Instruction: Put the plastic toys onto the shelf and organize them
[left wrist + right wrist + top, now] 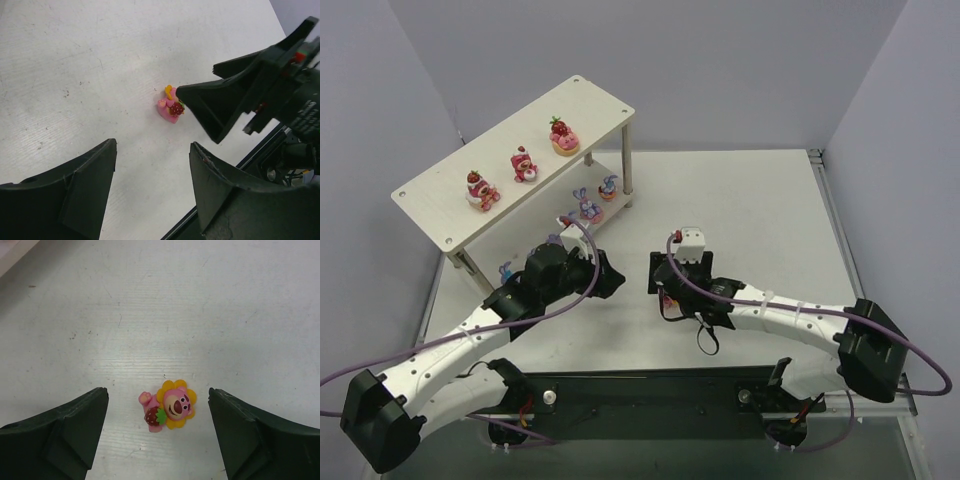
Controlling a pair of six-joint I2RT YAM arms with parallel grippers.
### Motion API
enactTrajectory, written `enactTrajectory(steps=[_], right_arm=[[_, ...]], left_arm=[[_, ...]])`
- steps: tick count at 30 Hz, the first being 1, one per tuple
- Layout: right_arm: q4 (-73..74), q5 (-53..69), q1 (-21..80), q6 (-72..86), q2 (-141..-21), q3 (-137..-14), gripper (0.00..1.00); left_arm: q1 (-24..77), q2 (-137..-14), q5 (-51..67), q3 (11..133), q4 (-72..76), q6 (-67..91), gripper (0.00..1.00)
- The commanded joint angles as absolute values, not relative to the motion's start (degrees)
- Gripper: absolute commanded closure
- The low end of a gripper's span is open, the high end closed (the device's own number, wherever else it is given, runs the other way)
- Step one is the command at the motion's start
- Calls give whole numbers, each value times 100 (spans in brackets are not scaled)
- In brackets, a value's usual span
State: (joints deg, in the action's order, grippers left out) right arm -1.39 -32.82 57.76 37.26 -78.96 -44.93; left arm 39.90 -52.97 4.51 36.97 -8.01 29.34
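An orange-yellow flower-faced pink bear (171,407) lies flat on the table below the open fingers of my right gripper (157,391). The left wrist view shows it (171,106) below the right fingertips (200,102). My left gripper (152,150) is open and empty, a short way from the toy. In the top view the grippers face each other, left (611,276) and right (658,278), and the toy is partly hidden. The shelf (440,200) holds three strawberry bears (524,165) on top and several bunnies (587,207) on the lower board.
A bunny (505,270) stands on the lower board by the shelf's near leg, beside my left arm. Another bunny (554,240) peeks out behind the left wrist. The table's black front rail (650,395) runs between the arm bases.
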Motion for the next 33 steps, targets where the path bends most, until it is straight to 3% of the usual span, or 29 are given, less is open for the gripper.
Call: enactTrajectory(steps=[1, 6, 17, 23, 33], right_arm=[[683, -3569, 5713, 4770, -7401, -4298, 17], [1028, -3331, 5379, 6352, -7233, -3904, 20], [176, -2619, 5010, 9936, -6882, -2944, 18], [44, -2066, 5185, 10871, -7066, -3129, 18], [-633, -2144, 5370, 11900, -7751, -3006, 20]], left_arm=[[3955, -5493, 606, 3595, -431, 3102, 30], [3964, -5896, 703, 3560, -142, 3287, 28], [4025, -6434, 703, 3437, 369, 3472, 27], [4034, -6267, 318, 3454, 203, 3445, 27], [4008, -5722, -395, 3454, -316, 3375, 26]])
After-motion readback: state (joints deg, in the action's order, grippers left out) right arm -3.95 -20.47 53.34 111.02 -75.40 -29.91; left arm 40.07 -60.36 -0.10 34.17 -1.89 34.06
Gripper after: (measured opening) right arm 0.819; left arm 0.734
